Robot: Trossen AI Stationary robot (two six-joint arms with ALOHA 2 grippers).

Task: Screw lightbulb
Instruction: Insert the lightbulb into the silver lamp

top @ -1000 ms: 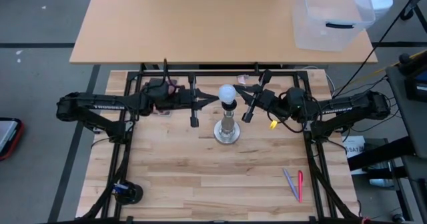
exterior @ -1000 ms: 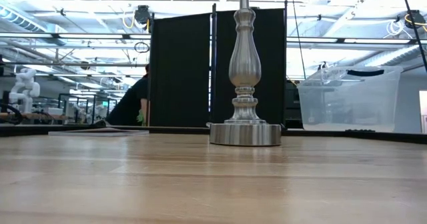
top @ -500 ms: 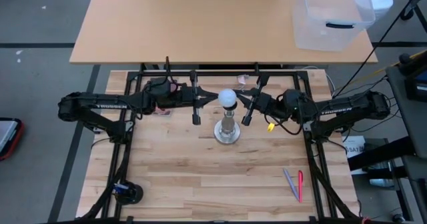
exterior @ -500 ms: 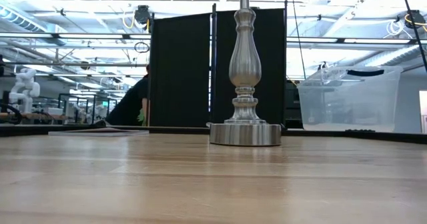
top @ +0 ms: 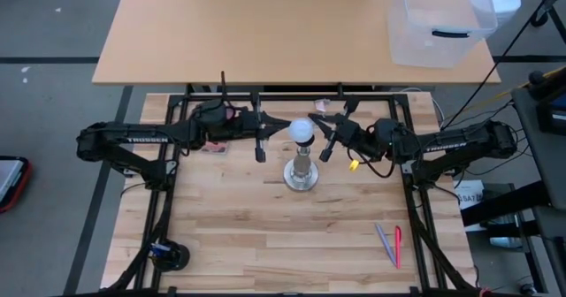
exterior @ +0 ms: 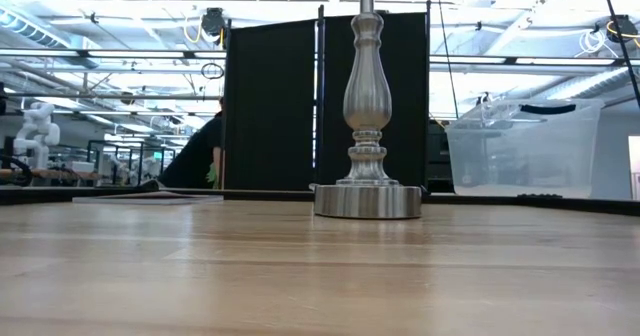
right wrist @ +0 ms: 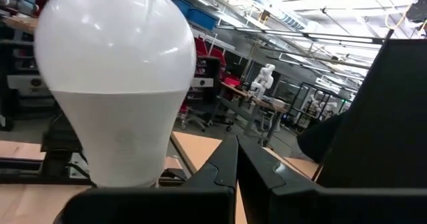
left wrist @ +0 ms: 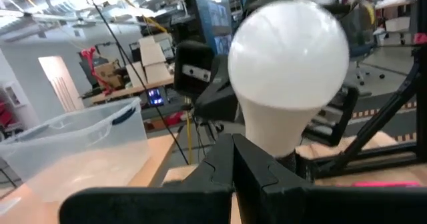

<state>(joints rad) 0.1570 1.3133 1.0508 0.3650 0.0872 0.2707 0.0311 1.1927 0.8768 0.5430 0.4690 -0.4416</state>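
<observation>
The wooden table (top: 265, 235) fills the lower half of the high view. Near its upper middle stands the silver lamp stand (top: 301, 173), its round base and turned post also at the centre of the low view. The two dark arms reach in from the left and right edges of the high view toward the stand's top. The left gripper (top: 281, 131) and the right gripper (top: 320, 129) are both shut, fingers pressed together, one on either side of the lightbulb (top: 302, 130); neither holds it, though whether the tips touch it I cannot tell. The white bulb sits upright on top of the stand, at the centre of the high view. It appears seated in the socket, so the screwing looks done or nearly done; how tightly it is threaded cannot be seen.
</observation>
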